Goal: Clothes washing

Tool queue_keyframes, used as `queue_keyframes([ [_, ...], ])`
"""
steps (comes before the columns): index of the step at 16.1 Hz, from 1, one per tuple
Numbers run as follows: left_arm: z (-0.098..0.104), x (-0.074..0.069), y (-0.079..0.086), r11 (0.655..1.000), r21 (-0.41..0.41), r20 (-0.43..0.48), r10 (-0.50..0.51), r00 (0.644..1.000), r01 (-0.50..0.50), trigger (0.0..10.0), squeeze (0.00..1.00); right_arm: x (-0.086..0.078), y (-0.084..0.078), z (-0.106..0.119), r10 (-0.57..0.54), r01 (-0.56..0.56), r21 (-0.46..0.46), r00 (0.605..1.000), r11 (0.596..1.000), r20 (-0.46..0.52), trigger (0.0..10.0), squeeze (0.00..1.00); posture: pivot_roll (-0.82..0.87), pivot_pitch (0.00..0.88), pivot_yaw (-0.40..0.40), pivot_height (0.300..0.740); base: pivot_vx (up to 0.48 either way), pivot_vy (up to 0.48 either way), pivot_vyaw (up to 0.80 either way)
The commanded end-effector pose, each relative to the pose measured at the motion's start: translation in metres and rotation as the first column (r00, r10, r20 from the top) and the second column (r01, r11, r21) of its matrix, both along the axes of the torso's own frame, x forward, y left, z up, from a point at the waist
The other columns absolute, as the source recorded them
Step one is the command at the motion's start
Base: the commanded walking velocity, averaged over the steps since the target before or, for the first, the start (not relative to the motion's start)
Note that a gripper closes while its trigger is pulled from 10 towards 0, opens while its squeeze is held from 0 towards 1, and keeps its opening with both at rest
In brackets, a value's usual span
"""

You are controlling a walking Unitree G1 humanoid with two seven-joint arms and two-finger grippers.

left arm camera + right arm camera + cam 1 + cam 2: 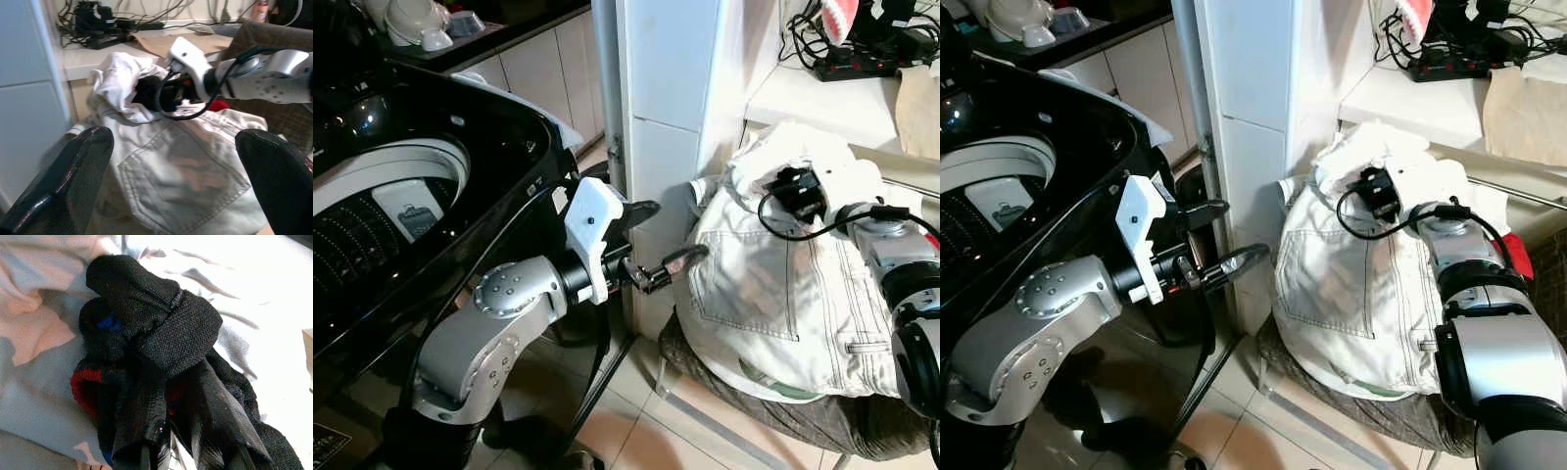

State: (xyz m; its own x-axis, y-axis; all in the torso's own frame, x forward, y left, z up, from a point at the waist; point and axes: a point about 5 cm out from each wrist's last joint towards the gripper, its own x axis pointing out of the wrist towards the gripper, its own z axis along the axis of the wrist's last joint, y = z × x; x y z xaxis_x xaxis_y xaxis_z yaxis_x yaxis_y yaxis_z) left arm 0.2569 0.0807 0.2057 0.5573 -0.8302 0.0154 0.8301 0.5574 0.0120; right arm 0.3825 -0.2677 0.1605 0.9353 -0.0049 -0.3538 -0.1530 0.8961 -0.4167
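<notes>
The right gripper [161,440] has its fingers closed into a black sock [151,323] with red and blue trim, lying on top of the white jeans [773,294] heaped beside the washing machine [431,196]. The left gripper [671,266] hangs wide open and empty near the jeans' edge. To do this pick well, I judge the right should lift straight up so the sock comes free without dragging the white fabric along.

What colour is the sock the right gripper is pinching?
Black sock with red and blue trim, clearest in the right wrist view.

Head views down over white jeans [773,284]; wrist views close.
</notes>
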Motion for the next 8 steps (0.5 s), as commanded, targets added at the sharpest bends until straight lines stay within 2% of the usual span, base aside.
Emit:
queue_keyframes([
  [1,-0.001,0.003,0.002,0.999,0.018,0.019,0.035,0.999,-0.035,10.0,0.00,0.002,-0.001,0.014,0.021,-0.024,0.043,0.997,0.999,0.070,0.0,0.00,-0.01,0.000,0.069,0.740,0.000,0.000,0.00],
  [2,0.002,0.005,0.002,0.998,0.016,0.075,0.063,0.995,-0.065,10.0,0.00,0.002,0.000,0.024,0.061,-0.076,0.118,0.990,0.990,0.126,0.0,0.00,-0.01,0.000,0.069,0.740,0.000,0.000,0.00],
  [3,0.004,0.005,0.001,0.997,-0.001,0.078,0.074,0.994,-0.074,10.0,0.00,0.000,0.001,0.034,0.099,-0.130,0.182,0.981,0.975,0.169,0.0,0.00,-0.02,0.000,0.066,0.740,0.000,0.000,0.00],
  [5,0.010,0.005,0.000,0.997,-0.028,0.094,0.077,0.993,-0.075,10.0,0.00,-0.011,0.003,0.046,0.180,-0.228,0.217,0.959,0.949,0.220,0.0,0.00,-0.02,0.000,0.066,0.740,0.000,0.000,0.00],
  [6,0.013,0.005,-0.001,0.998,-0.024,0.119,0.066,0.991,-0.064,10.0,0.00,-0.022,0.008,0.054,0.228,-0.289,0.241,0.941,0.927,0.250,0.0,0.00,-0.03,0.000,0.067,0.740,0.000,0.000,0.00],
  [7,0.013,0.005,-0.001,0.998,-0.024,0.119,0.066,0.991,-0.064,10.0,0.00,-0.022,0.008,0.054,0.228,-0.289,0.241,0.941,0.927,0.250,0.0,0.00,-0.03,0.000,0.067,0.740,0.000,0.000,0.00],
  [8,0.017,0.004,-0.003,0.998,-0.043,0.137,0.048,0.989,-0.042,10.0,1.00,-0.041,0.023,0.063,0.321,-0.397,0.275,0.903,0.876,0.285,0.0,0.00,-0.04,0.004,0.076,0.740,0.000,0.000,0.00],
])
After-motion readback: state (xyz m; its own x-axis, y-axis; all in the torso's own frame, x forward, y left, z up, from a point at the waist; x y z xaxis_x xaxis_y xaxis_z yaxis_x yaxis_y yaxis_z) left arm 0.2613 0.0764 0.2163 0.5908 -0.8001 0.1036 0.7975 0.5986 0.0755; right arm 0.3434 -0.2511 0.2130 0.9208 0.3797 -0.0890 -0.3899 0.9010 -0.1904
